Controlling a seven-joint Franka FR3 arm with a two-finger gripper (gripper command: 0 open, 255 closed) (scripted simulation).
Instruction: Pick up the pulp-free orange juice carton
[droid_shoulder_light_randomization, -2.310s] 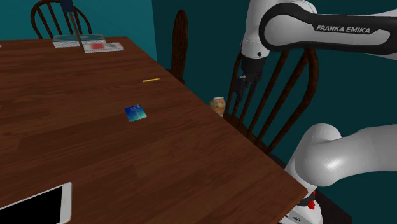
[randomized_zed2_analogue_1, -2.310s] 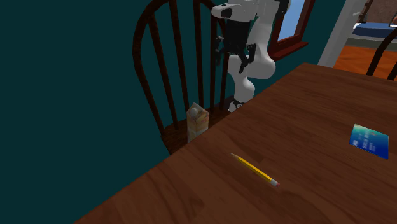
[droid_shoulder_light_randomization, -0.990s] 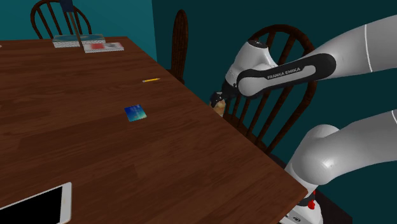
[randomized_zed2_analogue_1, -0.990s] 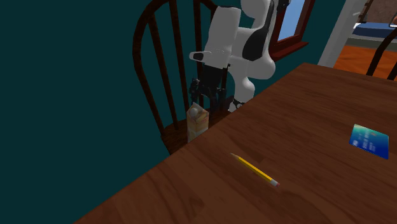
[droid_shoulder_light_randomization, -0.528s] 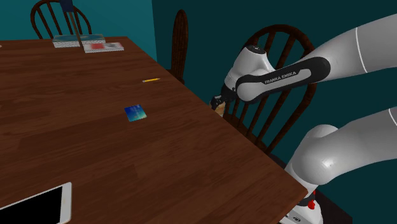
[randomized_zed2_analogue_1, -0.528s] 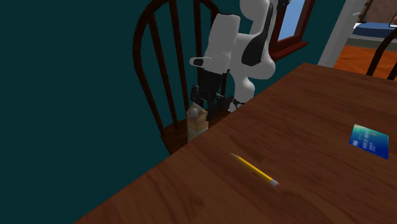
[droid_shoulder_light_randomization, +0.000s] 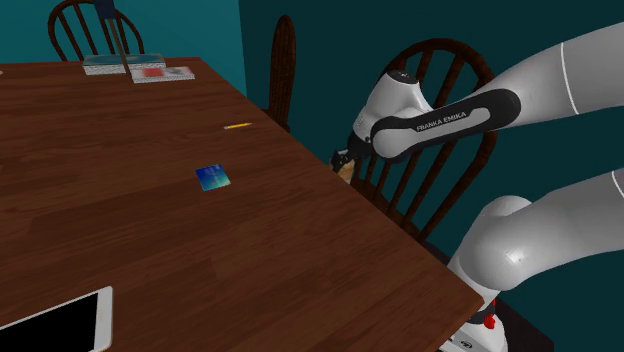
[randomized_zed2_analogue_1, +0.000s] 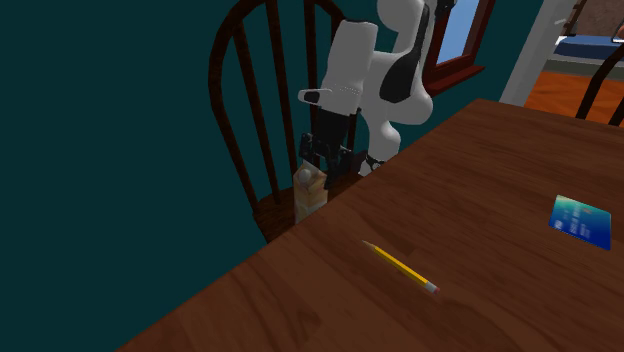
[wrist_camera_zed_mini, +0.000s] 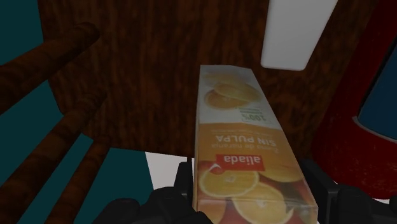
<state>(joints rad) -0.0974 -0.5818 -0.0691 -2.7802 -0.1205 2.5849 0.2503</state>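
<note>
The orange juice carton (randomized_zed2_analogue_1: 310, 196) stands upright on the seat of a dark wooden chair (randomized_zed2_analogue_1: 250, 100), beside the table's edge. Its printed orange slices and a red label show in the wrist view, where the carton (wrist_camera_zed_mini: 248, 127) sits between my two black fingers. My gripper (randomized_zed2_analogue_1: 325, 160) has come down from above over the carton's top. The fingers (wrist_camera_zed_mini: 186, 175) rest against both sides, so it is shut on the carton. In the shoulder view the gripper (droid_shoulder_light_randomization: 347, 160) and the carton (droid_shoulder_light_randomization: 345, 171) peek out just past the table edge, in front of the chair's spindles.
The brown wooden table (droid_shoulder_light_randomization: 150, 230) lies close beside the carton. On it are a yellow pencil (randomized_zed2_analogue_1: 400, 267), a blue card (droid_shoulder_light_randomization: 212, 177), a white tablet (droid_shoulder_light_randomization: 55, 325) and flat items (droid_shoulder_light_randomization: 135, 68) at the far end. Chair spindles (wrist_camera_zed_mini: 63, 57) stand close around the hand.
Over the last seconds the arm swung down from high above the chair to the carton. In the last half second the arm has stayed still, with the gripper around the carton's top.
</note>
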